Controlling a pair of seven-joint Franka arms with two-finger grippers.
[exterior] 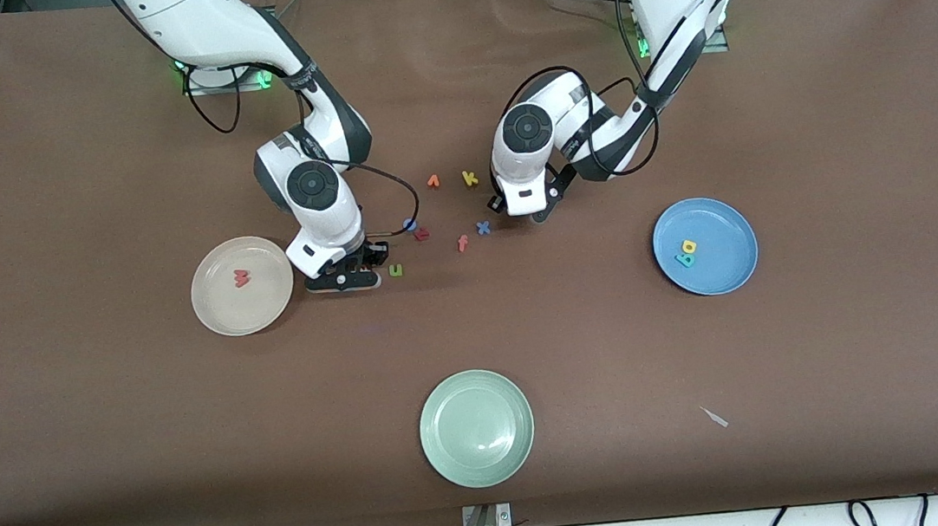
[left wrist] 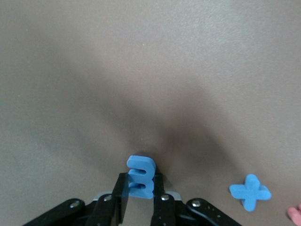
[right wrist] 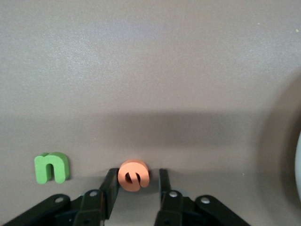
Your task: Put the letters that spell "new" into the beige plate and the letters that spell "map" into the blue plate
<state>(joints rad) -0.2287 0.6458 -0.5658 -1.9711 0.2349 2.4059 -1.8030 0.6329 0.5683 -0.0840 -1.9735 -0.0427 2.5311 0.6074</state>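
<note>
1. Brown cloth-covered table point(exterior: 104, 441): it carries three round shallow plates and a loose cluster of tiny foam letters between the two arms.
2. Cream-beige plate point(exterior: 213, 320): it lies toward the right arm's end of the table. The pinkish-red foam w point(exterior: 241, 277) lies in it.
3. Mid-blue plate point(exterior: 731, 270): it lies toward the left arm's end. The yellow foam a point(exterior: 689, 247) and the teal foam p point(exterior: 685, 259) lie in it, touching each other.
4. Pale green plate point(exterior: 476, 427): it lies nearest the front camera, well apart from the letters.
5. Right gripper point(right wrist: 137, 181): it is down at the table, between the cream-beige plate and the green foam n point(right wrist: 51, 167). Its fingers stand partly open around the orange foam e point(right wrist: 134, 175), with a slim gap on one side.
6. Left gripper point(left wrist: 141, 186): it is down at the table, just beside the blue foam x point(left wrist: 250, 191). Its fingers press both sides of the blue foam m point(left wrist: 141, 177), which lies flat between them.
7. Loose letters on the cloth between the grippers:
   - The orange foam v point(exterior: 433, 181) and the yellow foam k point(exterior: 470, 178) are farthest from the front camera.
   - The blue foam o point(exterior: 409, 226) and the salmon foam f point(exterior: 462, 244) lie nearer to it.
</note>
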